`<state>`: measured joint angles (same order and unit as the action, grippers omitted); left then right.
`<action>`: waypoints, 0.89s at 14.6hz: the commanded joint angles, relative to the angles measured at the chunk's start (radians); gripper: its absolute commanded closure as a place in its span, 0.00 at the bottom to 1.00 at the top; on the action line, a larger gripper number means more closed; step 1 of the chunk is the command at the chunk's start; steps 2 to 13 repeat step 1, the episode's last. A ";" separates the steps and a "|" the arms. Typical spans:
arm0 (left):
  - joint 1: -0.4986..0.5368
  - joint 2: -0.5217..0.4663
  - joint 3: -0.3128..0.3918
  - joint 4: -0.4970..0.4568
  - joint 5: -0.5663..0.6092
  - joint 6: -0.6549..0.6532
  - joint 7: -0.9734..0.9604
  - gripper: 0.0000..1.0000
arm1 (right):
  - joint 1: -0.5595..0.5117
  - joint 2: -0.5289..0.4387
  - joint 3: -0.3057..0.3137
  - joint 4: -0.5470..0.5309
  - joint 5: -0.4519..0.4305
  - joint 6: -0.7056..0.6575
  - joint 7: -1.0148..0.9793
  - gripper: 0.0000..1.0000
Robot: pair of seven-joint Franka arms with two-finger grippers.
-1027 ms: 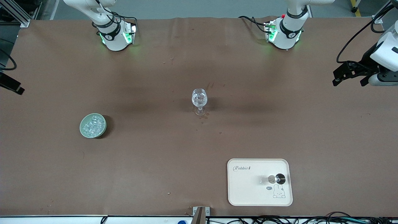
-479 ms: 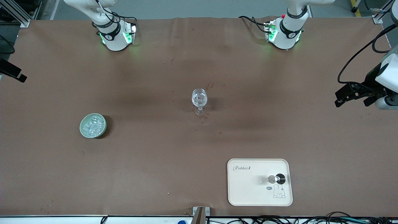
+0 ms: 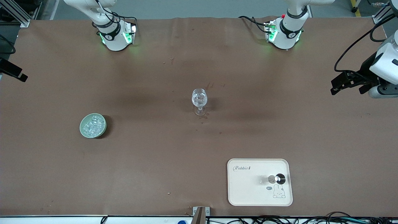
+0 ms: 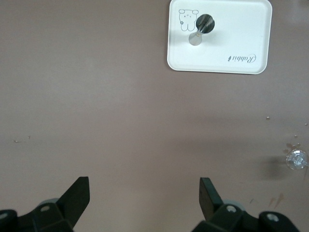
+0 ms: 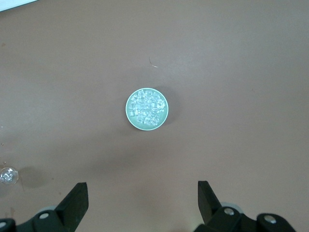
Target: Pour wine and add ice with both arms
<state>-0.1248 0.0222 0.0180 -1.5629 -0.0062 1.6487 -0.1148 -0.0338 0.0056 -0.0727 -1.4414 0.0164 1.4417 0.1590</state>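
Observation:
A clear stemmed wine glass (image 3: 199, 99) stands upright at the table's middle; it also shows in the left wrist view (image 4: 296, 160) and the right wrist view (image 5: 8, 175). The ice (image 3: 92, 124) fills a green bowl (image 3: 82, 129) toward the right arm's end, seen from above in the right wrist view (image 5: 147, 108). A small clear vessel with a dark round top (image 3: 277, 179) stands on a white tray (image 3: 248, 189). My left gripper (image 3: 346, 87) hangs open and empty over the table's edge at its own end (image 4: 145, 193). My right gripper (image 5: 142, 195) is open and empty, high above the bowl.
The tray (image 4: 241, 38), printed with a rabbit, lies near the front edge toward the left arm's end. A black part of the right arm (image 3: 14, 73) shows at the table's edge. Both green-lit bases (image 3: 115, 35) (image 3: 284, 34) stand along the table's rear edge.
The left gripper dipped toward the front camera, then drew back up. The black part of the right arm shifted slightly away from the camera. Glass, bowl and tray have not moved.

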 commanded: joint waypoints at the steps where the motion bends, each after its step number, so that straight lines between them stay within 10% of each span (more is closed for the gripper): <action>1: 0.013 -0.027 -0.013 -0.031 0.005 0.013 0.021 0.00 | -0.028 -0.024 0.024 -0.028 0.017 0.003 -0.013 0.00; 13: 0.013 -0.027 -0.013 -0.031 0.005 0.013 0.021 0.00 | -0.028 -0.024 0.024 -0.028 0.017 0.003 -0.013 0.00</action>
